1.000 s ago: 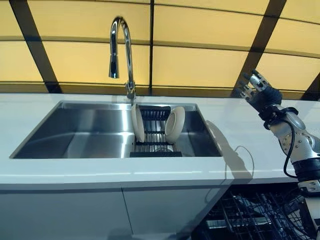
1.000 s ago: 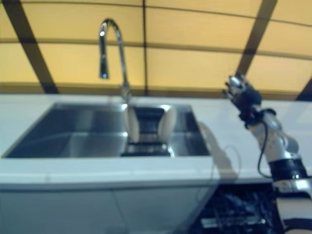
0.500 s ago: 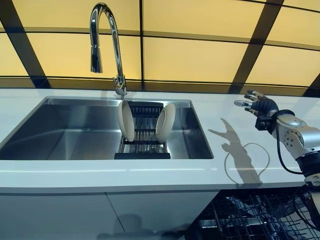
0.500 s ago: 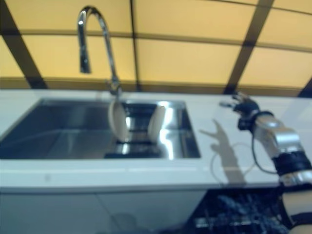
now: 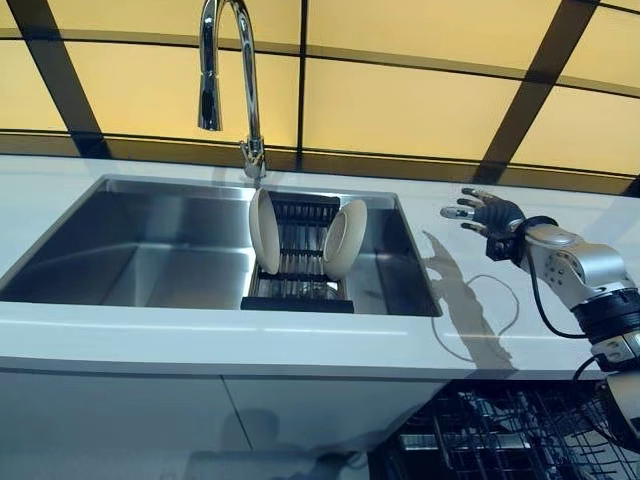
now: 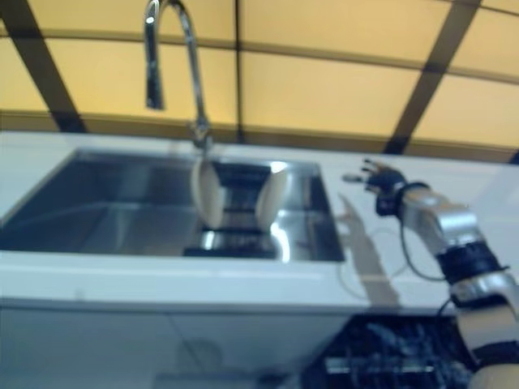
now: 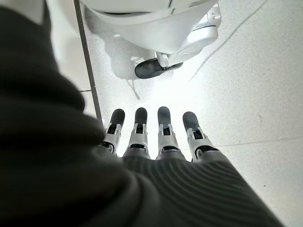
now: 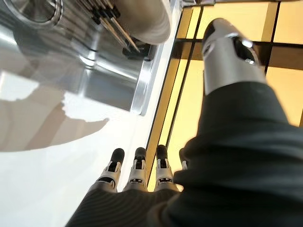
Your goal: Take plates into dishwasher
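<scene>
White countertop [image 5: 300, 345] runs in front of yellow wall panels, with a steel sink [image 5: 150, 250] set into it and a tall curved faucet [image 5: 225, 70] behind. Inside the sink, a black rack [image 5: 298, 270] holds two pale plates [image 5: 264, 232] standing on edge, near each other. To the right of the sink, the right hand [image 5: 487, 213] hovers over the counter, fingers spread and holding nothing. The left hand [image 7: 156, 137], seen only from its wrist, points at the floor with fingers straight and empty. A dishwasher basket [image 5: 500, 440] shows below the counter at right.
</scene>
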Available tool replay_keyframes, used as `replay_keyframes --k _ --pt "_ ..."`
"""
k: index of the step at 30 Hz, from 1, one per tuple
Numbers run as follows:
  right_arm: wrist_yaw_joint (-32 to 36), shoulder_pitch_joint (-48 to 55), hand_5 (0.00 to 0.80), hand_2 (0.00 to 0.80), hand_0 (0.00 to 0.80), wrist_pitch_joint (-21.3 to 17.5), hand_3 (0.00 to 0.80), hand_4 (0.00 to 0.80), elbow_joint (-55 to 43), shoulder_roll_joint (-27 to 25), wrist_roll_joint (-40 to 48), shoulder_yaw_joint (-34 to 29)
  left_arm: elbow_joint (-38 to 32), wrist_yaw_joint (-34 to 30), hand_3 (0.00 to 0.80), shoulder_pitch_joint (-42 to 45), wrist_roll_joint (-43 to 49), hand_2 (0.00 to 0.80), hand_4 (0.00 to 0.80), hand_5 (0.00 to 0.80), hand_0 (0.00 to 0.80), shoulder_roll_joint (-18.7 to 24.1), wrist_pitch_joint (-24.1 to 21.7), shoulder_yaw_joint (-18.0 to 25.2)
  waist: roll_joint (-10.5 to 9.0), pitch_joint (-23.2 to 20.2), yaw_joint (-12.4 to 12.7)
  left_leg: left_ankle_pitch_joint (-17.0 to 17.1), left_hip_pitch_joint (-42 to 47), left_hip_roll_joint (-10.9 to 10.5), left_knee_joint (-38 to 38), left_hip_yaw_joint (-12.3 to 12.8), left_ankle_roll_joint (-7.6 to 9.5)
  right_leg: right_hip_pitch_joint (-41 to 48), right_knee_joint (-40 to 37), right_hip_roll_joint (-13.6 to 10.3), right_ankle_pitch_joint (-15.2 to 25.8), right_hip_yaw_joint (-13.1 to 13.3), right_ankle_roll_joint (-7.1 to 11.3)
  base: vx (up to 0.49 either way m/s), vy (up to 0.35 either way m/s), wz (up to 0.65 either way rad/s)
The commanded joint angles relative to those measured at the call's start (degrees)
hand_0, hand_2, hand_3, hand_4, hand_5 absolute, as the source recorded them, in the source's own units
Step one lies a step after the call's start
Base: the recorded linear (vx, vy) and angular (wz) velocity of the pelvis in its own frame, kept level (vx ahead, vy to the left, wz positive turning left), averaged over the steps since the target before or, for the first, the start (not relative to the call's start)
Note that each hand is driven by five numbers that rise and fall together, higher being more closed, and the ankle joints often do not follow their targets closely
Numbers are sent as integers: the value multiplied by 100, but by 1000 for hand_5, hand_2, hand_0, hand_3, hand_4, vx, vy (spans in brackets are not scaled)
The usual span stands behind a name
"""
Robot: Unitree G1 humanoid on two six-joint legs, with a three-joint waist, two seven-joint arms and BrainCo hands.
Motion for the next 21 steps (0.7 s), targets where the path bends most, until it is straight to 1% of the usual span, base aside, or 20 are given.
replay_keyframes --k 1,7,10,14,17,21 --pt "-137 -842 0 0 0 -92 0 0 -77 33 158 215 344 58 0 -154 182 0 0 0 0 130 -62 -119 -33 -64 148 -322 -131 -268 7 98 257 69 43 107 -308 -159 300 0 0 0" --pt "-113 -845 0 0 0 57 0 0 -196 128 167 321 331 173 0 -148 149 0 0 0 0 111 -102 -117 -60 -77 170 -323 -124 -265 7 90 249 88 37 97 -316 -169 308 0 0 0" --pt "-216 -901 0 0 0 179 0 0 -204 216 250 387 326 203 0 -123 154 0 0 0 0 102 -89 -133 -74 -61 196 -316 -126 -259 7 81 242 96 27 98 -312 -174 308 0 0 0" --pt "-292 -931 0 0 0 208 0 0 -156 322 349 460 343 201 0 -115 129 0 0 0 0 109 -74 -150 -78 -23 219 -300 -143 -256 7 76 229 102 15 101 -308 -184 303 0 0 0" --pt "-331 -946 0 0 0 260 0 0 -169 386 356 496 343 204 0 -112 150 0 0 0 0 102 30 -177 -79 0 233 -292 -157 -258 7 67 227 95 12 99 -305 -203 304 -1 9 2" --pt "-370 -1012 0 0 0 308 0 0 -133 479 365 571 354 195 0 -101 127 0 0 0 0 109 -22 -176 -79 27 259 -282 -180 -254 7 65 217 83 4 98 -306 -218 304 3 16 6"
